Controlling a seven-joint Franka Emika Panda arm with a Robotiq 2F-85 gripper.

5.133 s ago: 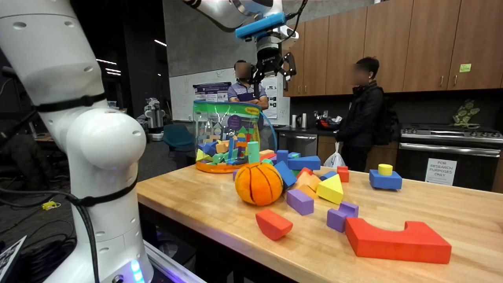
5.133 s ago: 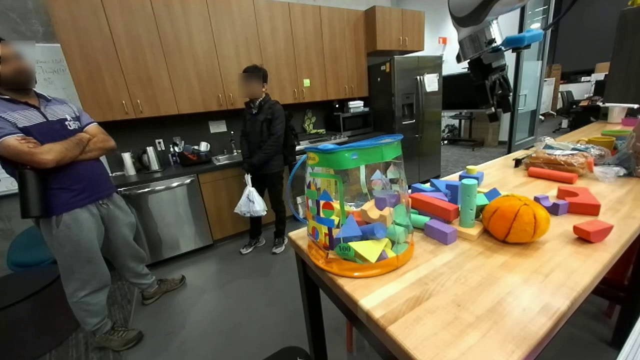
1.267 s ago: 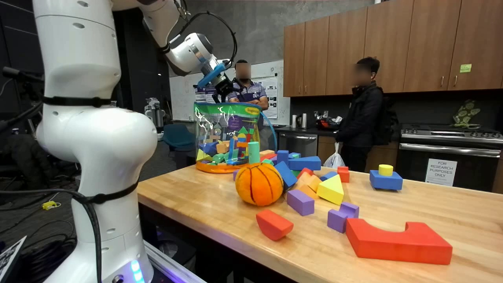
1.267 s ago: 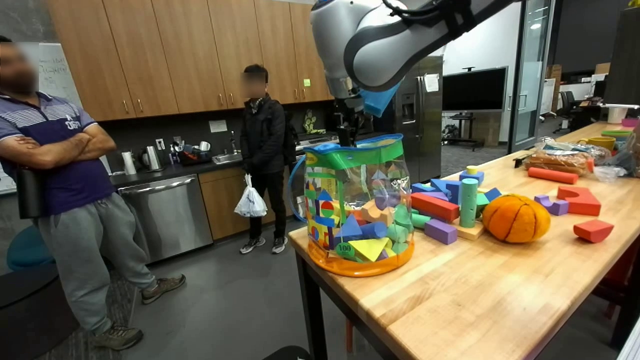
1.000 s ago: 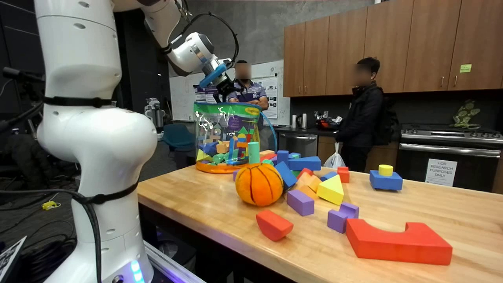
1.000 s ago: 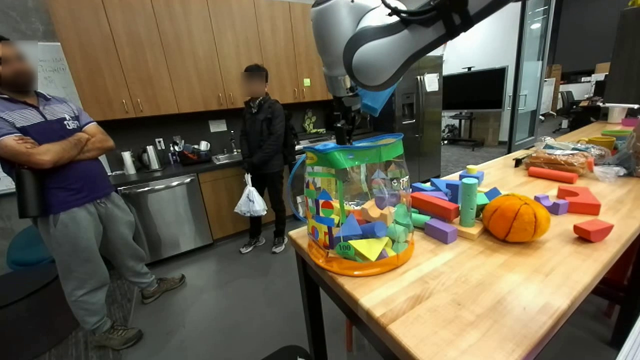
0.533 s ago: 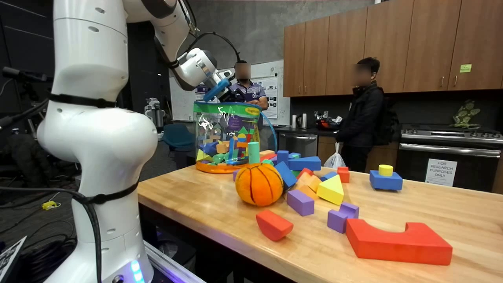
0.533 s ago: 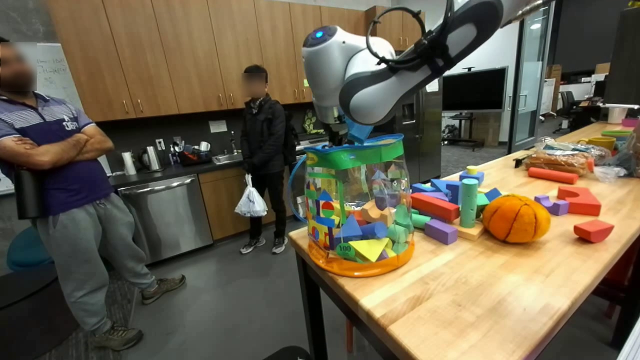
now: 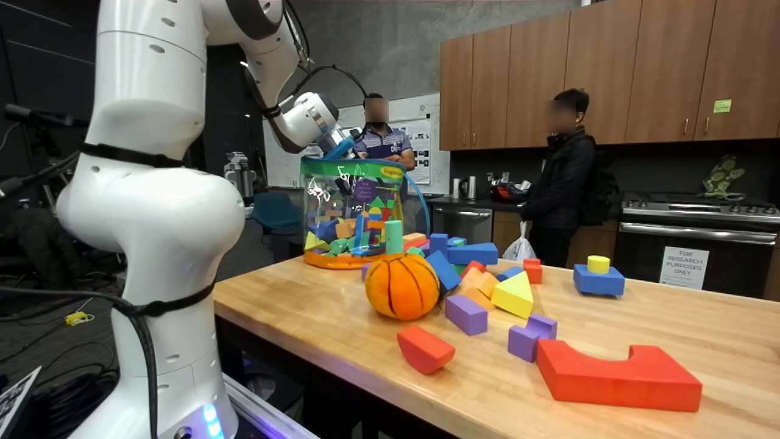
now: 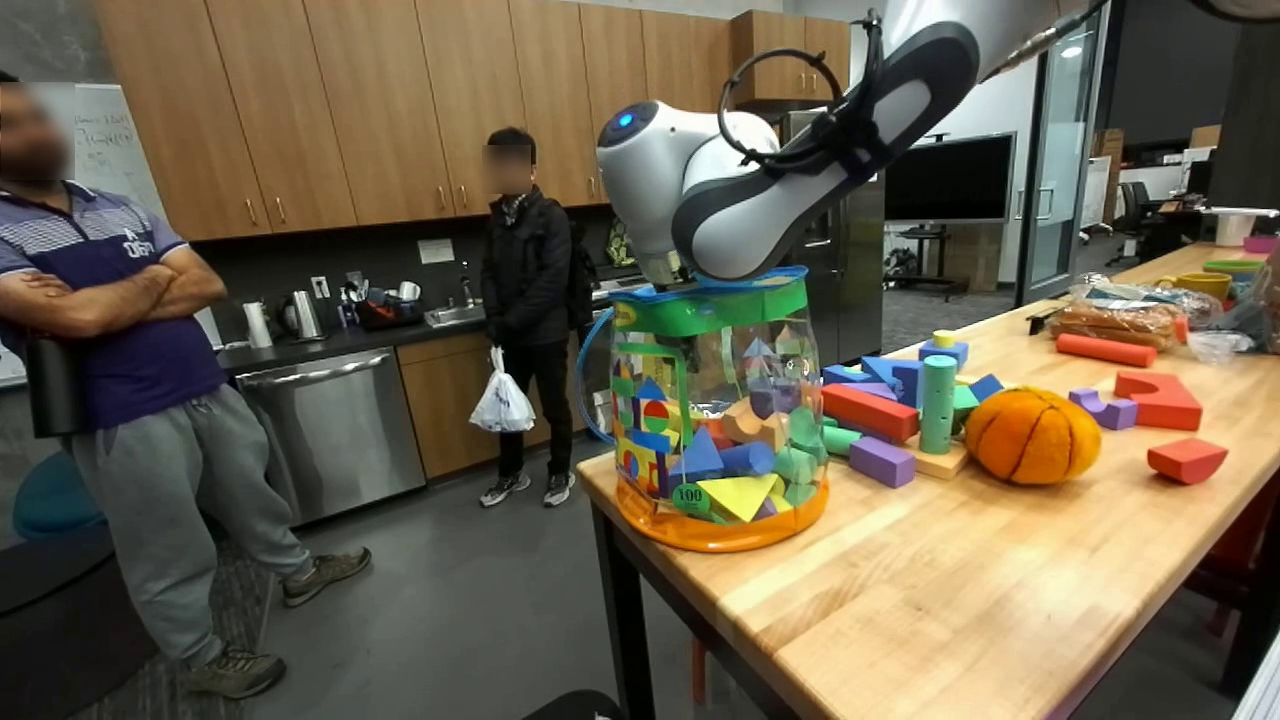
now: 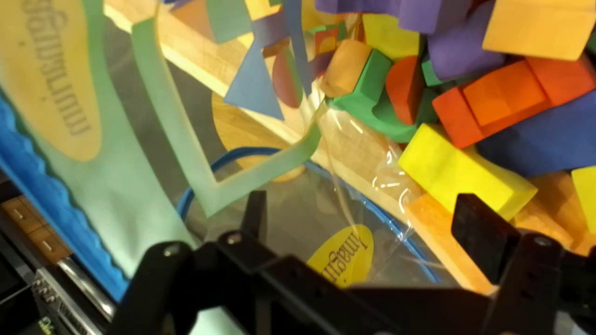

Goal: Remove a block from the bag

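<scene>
Over on the left a man in a purple polo [image 10: 110, 330] stands with his arms folded. Past him, on the dark counter [image 10: 350, 341], sit a steel kettle [image 10: 303, 318] and a dark basket [image 10: 388, 319] piled with kitchenware [image 10: 409, 292] (too jumbled for me to sort out). Next is a man in a black jacket [image 10: 525, 280], a crinkled white plastic bag [image 10: 502, 402] bulging at his side; what it holds I can't see.

Then the bag of blocks [image 10: 740, 310], upright at the corner of the smooth wooden table [image 10: 900, 580]: rounded, glossy clear plastic, green band and blue trim around the top, orange base, printed with coloured shapes on its left side. Through the wall I make out a blue triangle [image 10: 700, 462], a blue cylinder [image 10: 747, 460], a tan block [image 10: 755, 427] and a yellow triangle [image 10: 738, 496] heaped low down; the wrist view adds a chunky yellow block [image 11: 461, 170] and a green block [image 11: 384, 118] with a scooped-out curve.

The robot arm [image 10: 790, 200], all rounded white and grey shell, leans in over the bag, and the black gripper [image 11: 361, 214] is down inside its mouth, fingers spread well apart, clear plastic showing between them.

Just right of the bag lie a long red block [image 10: 868, 413] and a purple block [image 10: 880, 463], matte and boxy, then an upright mint cylinder [image 10: 936, 405] near a soft-looking orange ball [image 10: 1033, 437] with dark seams. Farther along come a notched purple piece [image 10: 1119, 414], a crinkly clear packet [image 10: 1110, 325] with something brown in it, a flat red arch [image 10: 1150, 414], a half-round red piece [image 10: 1187, 462] and a yellow cup [image 10: 1202, 286].
</scene>
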